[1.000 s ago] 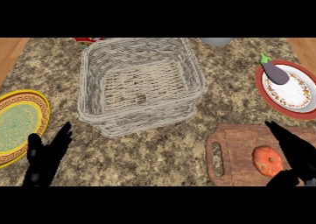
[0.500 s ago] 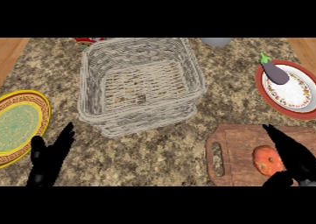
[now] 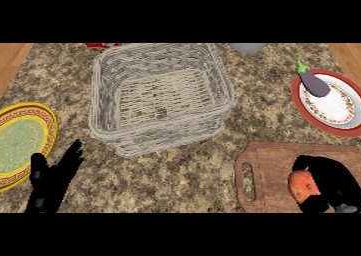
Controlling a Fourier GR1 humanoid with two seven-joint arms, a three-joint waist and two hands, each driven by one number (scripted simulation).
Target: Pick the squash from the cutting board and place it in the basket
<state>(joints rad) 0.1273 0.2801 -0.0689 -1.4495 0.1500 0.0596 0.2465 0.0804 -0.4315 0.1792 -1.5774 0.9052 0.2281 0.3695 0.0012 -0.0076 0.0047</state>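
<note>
Head view, the only view: you're at the grasp step; right hand [image 3: 329, 184] sits on the cutting board [image 3: 268, 172] with its fingers curled round the right side of the squash [image 3: 302, 185]; the orange squash lies just left of the palm, touching it, partly hidden by the fingers; it looks wrapped, though you can't confirm the thumb's contact from here, since the lower edge cuts the hand off.

To do this well: make sure both thumb and fingers close on opposite sides of the squash before lifting; it's round and will likely roll out leftward if only one side is caught; lift straight up clear of the board first; then carry up and left toward the basket [image 3: 109, 107], which stands well apart from the right hand, beyond the board's handle slot; clear the basket's near rim before lowering; release low inside, not from height.

Watch the white plate [image 3: 342, 112] with the eggplant [image 3: 313, 81], directly ahead of the right hand; don't sweep that way.

Left hand [image 3: 54, 180] is spread, fingers straight, holding nothing, resting at the lower left on the desk [image 3: 190, 167], just right of the yellow plate [image 3: 6, 125]; leave it there.
</note>
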